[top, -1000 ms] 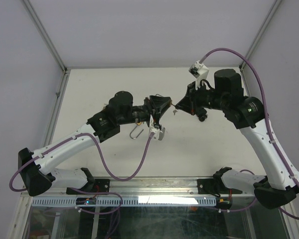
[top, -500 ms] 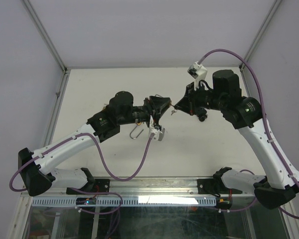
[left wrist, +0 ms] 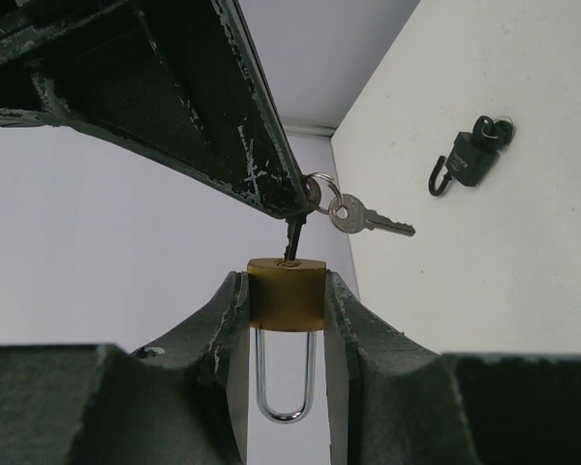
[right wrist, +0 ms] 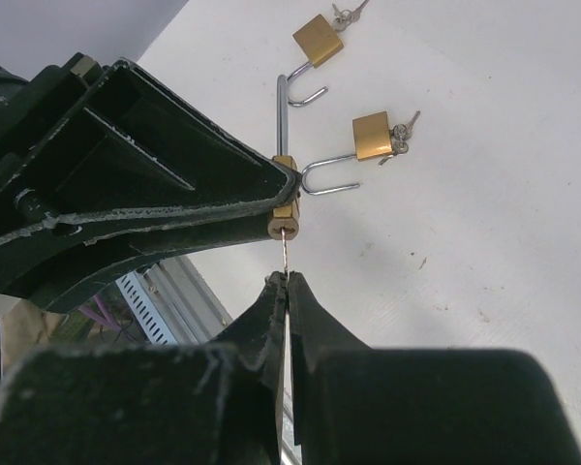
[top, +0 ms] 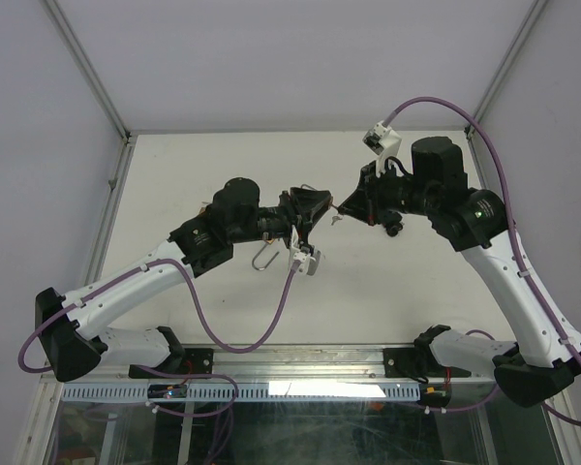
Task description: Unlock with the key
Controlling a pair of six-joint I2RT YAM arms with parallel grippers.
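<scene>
Top view: above the white table (top: pixel 174 165), the two arms meet in the air. The left gripper (top: pixel 307 208) and the right gripper (top: pixel 348 206) point at each other, tips almost touching. What is between them is too small to tell here.

Left wrist view: the left gripper clamps a brass padlock (left wrist: pixel 286 302) between its two fingers (left wrist: pixel 230 320), one finger on each side of the body. The shackle (left wrist: pixel 284 383) hangs down below the body. The key (left wrist: pixel 292 237) stands in the keyhole on the top face. A dark finger of the right gripper comes in from the upper left and grips the key head. A ring with a spare key (left wrist: pixel 366 219) hangs just beside it. A black lock (left wrist: pixel 468 160) lies on the table, well apart.

Right wrist view: the right gripper is clenched on the key, and only a thin blade shows between its tips and the padlock. The left gripper holds the padlock from the left. Behind, two brass locks (right wrist: pixel 372 136) lie on the table with open shackles and keys in them.
</scene>
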